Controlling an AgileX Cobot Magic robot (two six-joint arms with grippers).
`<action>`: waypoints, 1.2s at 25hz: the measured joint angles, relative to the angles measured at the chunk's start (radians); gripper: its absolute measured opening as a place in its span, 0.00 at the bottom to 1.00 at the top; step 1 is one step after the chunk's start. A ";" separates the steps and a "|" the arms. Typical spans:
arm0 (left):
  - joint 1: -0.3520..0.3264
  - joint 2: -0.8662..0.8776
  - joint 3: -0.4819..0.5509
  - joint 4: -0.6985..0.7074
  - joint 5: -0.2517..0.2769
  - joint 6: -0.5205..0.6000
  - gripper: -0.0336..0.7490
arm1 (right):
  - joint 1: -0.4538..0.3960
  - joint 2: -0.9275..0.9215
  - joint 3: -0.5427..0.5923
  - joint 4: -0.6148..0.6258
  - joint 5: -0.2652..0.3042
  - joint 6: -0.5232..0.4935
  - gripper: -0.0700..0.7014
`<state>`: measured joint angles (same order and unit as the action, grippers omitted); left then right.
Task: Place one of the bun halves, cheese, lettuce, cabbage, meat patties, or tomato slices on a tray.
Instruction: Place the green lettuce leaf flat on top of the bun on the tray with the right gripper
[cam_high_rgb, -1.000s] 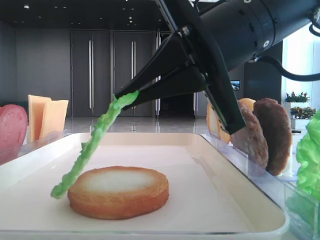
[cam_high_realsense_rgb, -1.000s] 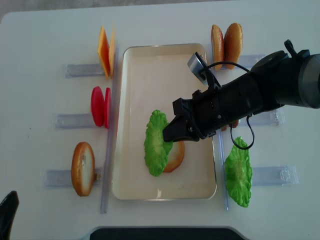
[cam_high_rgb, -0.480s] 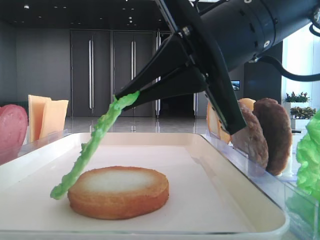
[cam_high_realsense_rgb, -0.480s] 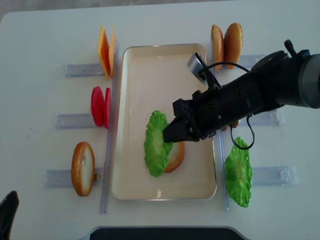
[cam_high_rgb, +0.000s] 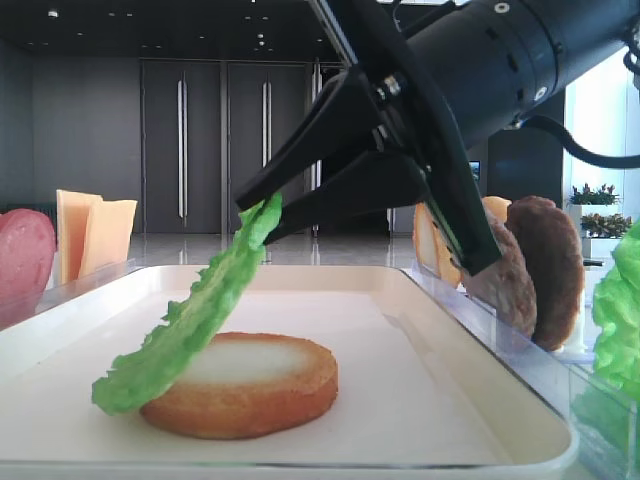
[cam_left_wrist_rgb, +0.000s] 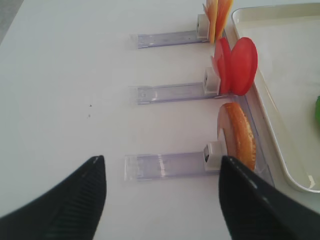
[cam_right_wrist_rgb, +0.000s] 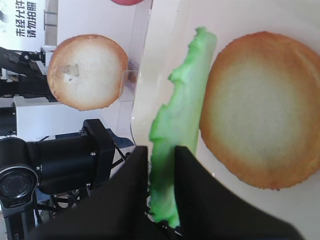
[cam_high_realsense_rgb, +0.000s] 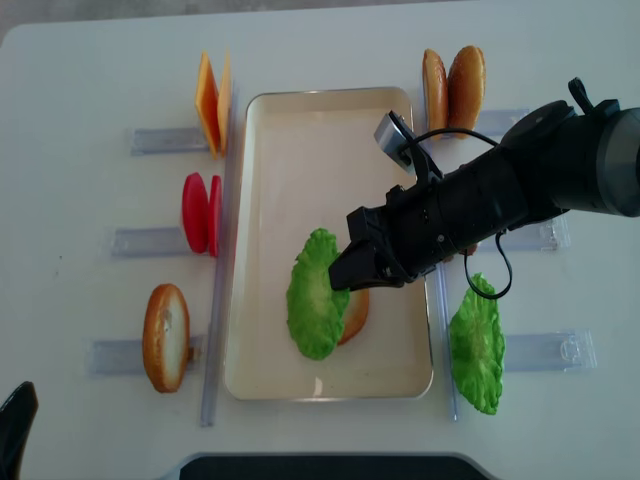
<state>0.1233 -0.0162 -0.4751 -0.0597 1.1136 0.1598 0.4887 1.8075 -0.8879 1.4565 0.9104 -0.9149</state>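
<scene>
Green leaf: the lettuce (cam_high_realsense_rgb: 317, 296) leaned at a slant over the tray, its lower edge down on the left part of a bun half (cam_high_rgb: 240, 384), its upper edge up between my right fingers.
Right fingers (cam_high_rgb: 250, 213): from the low front view I saw them parted a little, the leaf's top edge sitting in the gap; the right wrist view showed the two dark tips (cam_right_wrist_rgb: 186, 185) flanking the leaf, and I could not tell whether they gripped it or only bracketed it.
Bun half under the leaf: it lay flat, pale face up, in the near half of the tray, about midway between its left and right rims.
Tray (cam_high_realsense_rgb: 290, 130): cream, lengthwise on the white desk (cam_high_realsense_rgb: 90, 80), the far half bare.
Left of the tray: cheese (cam_high_realsense_rgb: 210, 100) slices stood on edge in a clear holder, the tomato slices (cam_high_realsense_rgb: 200, 212) in the next holder, another bun half (cam_high_realsense_rgb: 166, 337) nearest me.
Right of the tray: two more bun halves (cam_high_realsense_rgb: 452, 85) stood at the far holder, the meat patties (cam_high_rgb: 530, 268) showed behind the arm, and a second green leaf (cam_high_realsense_rgb: 478, 345) lay by the near holder.
Left fingers (cam_left_wrist_rgb: 160, 192): spread wide above the bare desk beside the holders, nothing between them.
</scene>
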 joint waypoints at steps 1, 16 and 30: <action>0.000 0.000 0.000 0.000 0.000 0.000 0.73 | 0.000 0.000 0.000 0.000 0.000 0.000 0.27; 0.000 0.000 0.000 0.000 0.000 0.000 0.73 | 0.000 0.000 0.000 -0.001 -0.008 0.000 0.59; 0.000 0.000 0.000 0.000 0.000 0.000 0.73 | 0.000 0.000 0.000 -0.001 -0.057 0.021 0.87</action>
<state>0.1233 -0.0162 -0.4751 -0.0597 1.1136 0.1598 0.4887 1.8075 -0.8879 1.4557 0.8531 -0.8941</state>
